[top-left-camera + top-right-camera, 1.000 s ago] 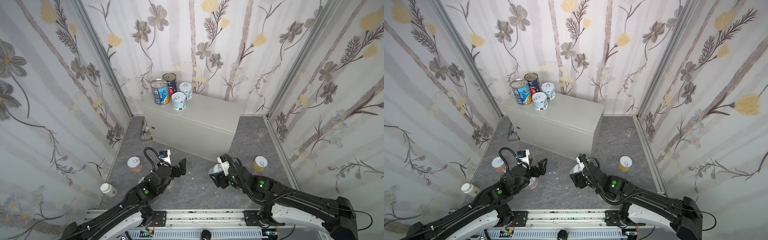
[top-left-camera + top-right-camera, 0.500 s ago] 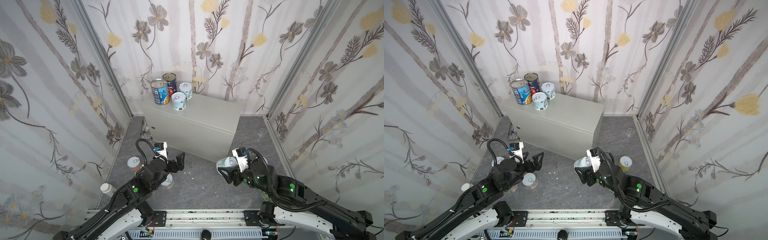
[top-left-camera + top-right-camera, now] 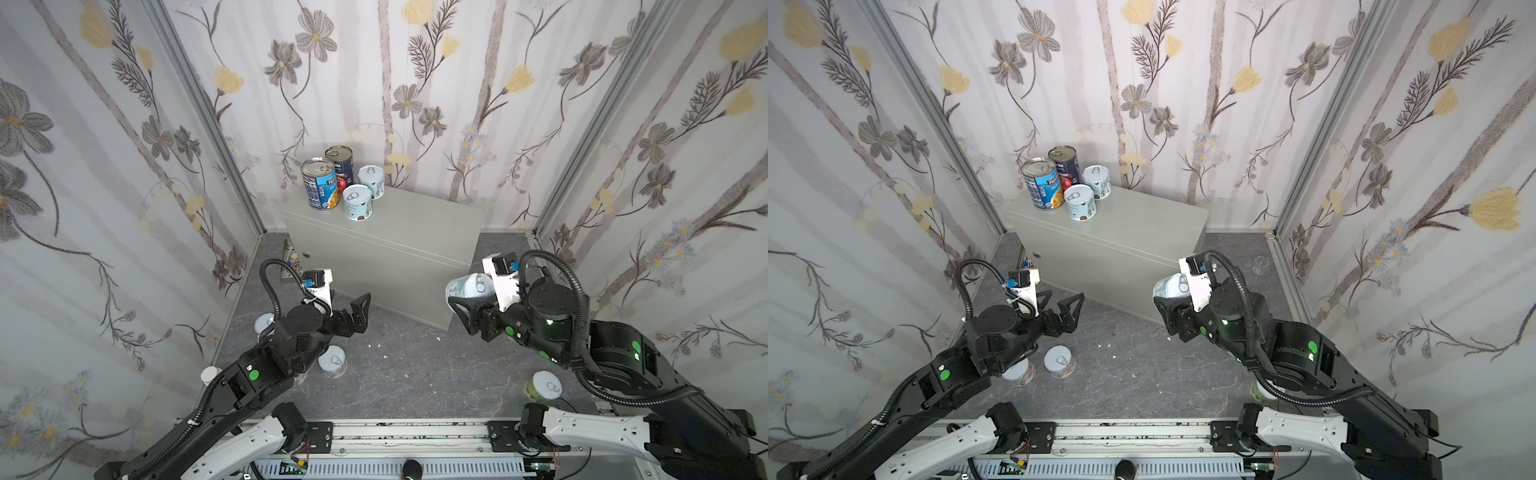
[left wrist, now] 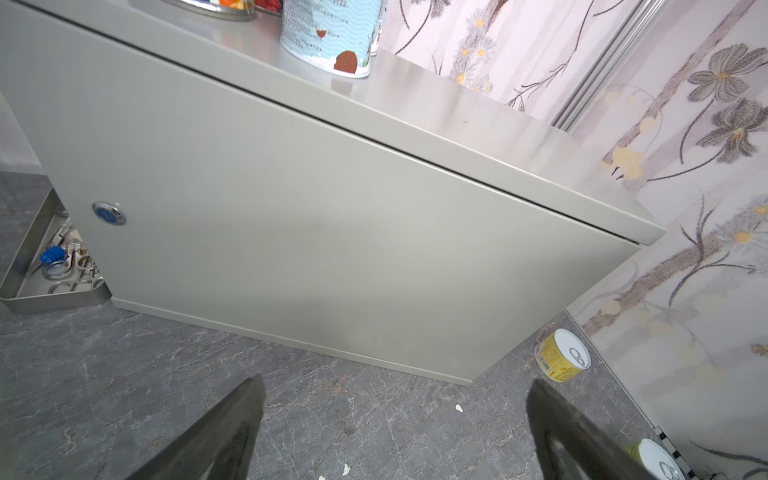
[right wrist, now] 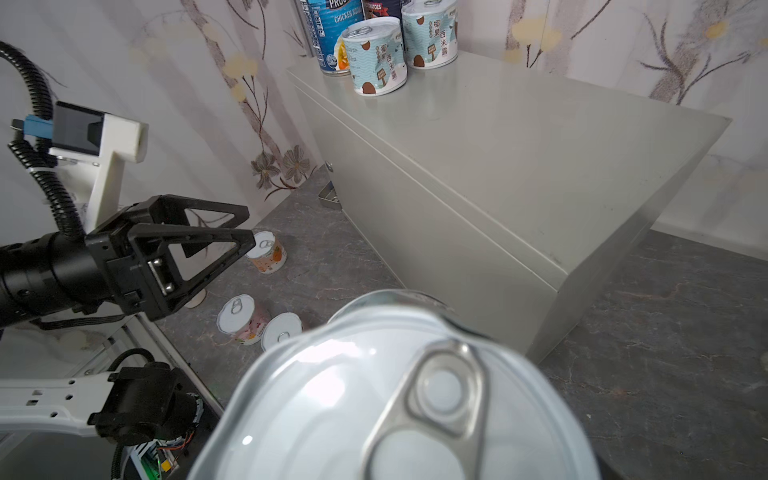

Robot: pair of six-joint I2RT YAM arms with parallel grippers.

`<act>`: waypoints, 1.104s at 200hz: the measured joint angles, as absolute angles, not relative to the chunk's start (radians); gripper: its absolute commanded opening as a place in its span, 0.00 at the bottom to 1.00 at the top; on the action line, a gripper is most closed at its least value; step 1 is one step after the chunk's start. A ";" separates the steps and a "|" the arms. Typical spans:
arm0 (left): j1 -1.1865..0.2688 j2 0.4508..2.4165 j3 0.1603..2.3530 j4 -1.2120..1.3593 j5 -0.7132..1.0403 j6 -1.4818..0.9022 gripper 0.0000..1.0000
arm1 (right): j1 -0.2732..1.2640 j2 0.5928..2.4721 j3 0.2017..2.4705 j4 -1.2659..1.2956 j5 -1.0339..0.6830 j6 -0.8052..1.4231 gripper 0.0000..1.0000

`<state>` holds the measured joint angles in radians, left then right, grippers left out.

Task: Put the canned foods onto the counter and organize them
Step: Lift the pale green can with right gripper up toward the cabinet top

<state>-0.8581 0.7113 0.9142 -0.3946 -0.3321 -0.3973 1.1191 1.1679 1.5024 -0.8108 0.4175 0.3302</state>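
Site: robot test booth, lab mock-up | walls: floral-print panels (image 3: 415, 62) in aluminium posts (image 3: 196, 95) behind and both sides of grey metal cabinet (image 3: 374, 266) | floor: marbled sheet (image 3: 415, 365) before cabinet | near edge, opposite cabinet: mounting rail (image 3: 407, 440) carrying arm bases (image 3: 291, 430)

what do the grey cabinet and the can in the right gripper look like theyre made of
The cabinet looks like painted sheet metal, satin light grey: soft sheen, crisp folded edges, a door seam. The held can looks metal: glossy pale lid with a bare silvery pull tab.

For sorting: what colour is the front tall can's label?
Blue; the tall can shows best in right wrist view.
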 measured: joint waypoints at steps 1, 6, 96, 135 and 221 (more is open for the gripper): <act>-0.859 0.712 0.915 -0.395 -0.332 -0.397 1.00 | 1.119 1.176 1.512 -0.817 0.419 0.327 0.54; -0.862 0.715 0.923 -0.398 -0.332 -0.397 1.00 | 1.119 1.204 1.546 -0.833 0.427 0.318 0.54; -0.906 0.742 0.946 -0.418 -0.337 -0.373 1.00 | 0.948 1.556 2.025 -1.042 0.410 0.168 0.54; -0.931 0.746 0.913 -0.422 -0.361 -0.368 1.00 | 0.856 1.686 2.129 -1.052 0.334 0.121 0.55; -0.953 0.780 0.828 -0.415 -0.397 -0.346 1.00 | 0.705 1.893 2.300 -1.097 0.152 0.042 0.56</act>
<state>-0.9531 0.7799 0.8284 -0.4149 -0.3965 -0.3458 0.7052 1.8935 2.3001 -1.0969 0.1516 0.0422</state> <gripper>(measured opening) 0.997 0.740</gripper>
